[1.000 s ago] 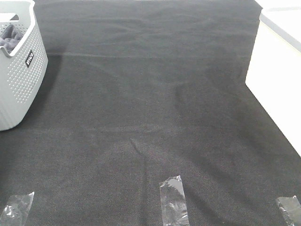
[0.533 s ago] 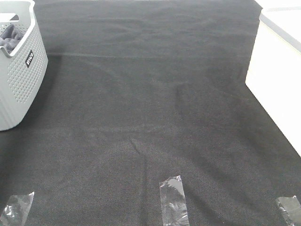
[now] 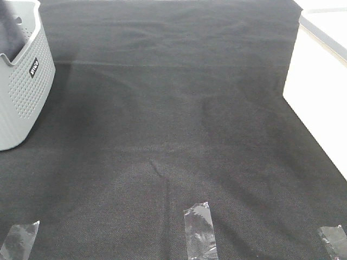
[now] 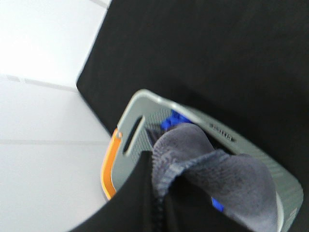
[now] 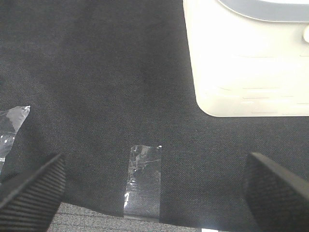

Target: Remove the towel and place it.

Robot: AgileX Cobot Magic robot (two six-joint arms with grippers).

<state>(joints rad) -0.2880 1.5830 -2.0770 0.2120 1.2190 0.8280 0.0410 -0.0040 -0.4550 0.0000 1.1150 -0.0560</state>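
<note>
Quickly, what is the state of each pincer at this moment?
Left pincer: closed on the towel.
Right pincer: open, holding nothing.

towel (image 4: 231, 179) in basket (image 3: 27, 92) (far left), tape (image 3: 200, 230) in front

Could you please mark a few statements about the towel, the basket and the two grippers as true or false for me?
1. The left gripper is shut on the towel. True.
2. The towel lies spread flat on the black cloth. False: it rises out of the basket, pinched by the left gripper.
3. The right gripper is open and holds nothing. True.
4. The basket stands in the middle of the black cloth. False: it stands at the far left edge of the exterior high view.
</note>
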